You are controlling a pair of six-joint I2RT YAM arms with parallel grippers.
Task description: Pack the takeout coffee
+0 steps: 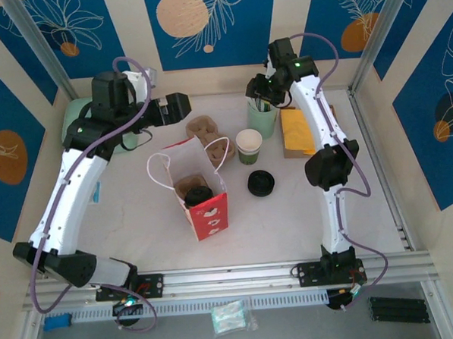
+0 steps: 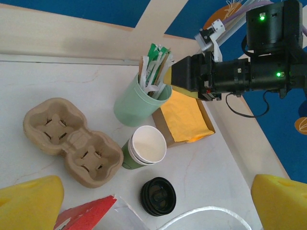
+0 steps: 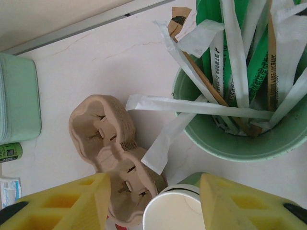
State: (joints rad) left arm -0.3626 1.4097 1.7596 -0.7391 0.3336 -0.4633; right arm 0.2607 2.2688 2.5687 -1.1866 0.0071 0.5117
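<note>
The takeout coffee (image 1: pixel 198 194) stands inside the open paper bag (image 1: pixel 210 214), which has a red front. Its black lid shows from above, seated in a brown carrier, and the bag hides its sides. My left gripper (image 1: pixel 182 106) hovers behind the bag at the left. In the left wrist view it (image 2: pixel 156 205) is open wide and holds nothing. My right gripper (image 1: pixel 259 89) hangs over the mint tumbler (image 1: pixel 262 117) of wrapped stirrers. Its yellow fingers (image 3: pixel 67 203) are spread open and empty above a lidless cup (image 3: pixel 175 213).
A stack of lidless green cups (image 1: pixel 249 145) and a stack of loose black lids (image 1: pixel 261 183) sit right of the bag. Brown cup carriers (image 1: pixel 208 134) lie behind it. A box of yellow napkins (image 1: pixel 297 132) is at the right and a mint container (image 1: pixel 75 115) at the far left.
</note>
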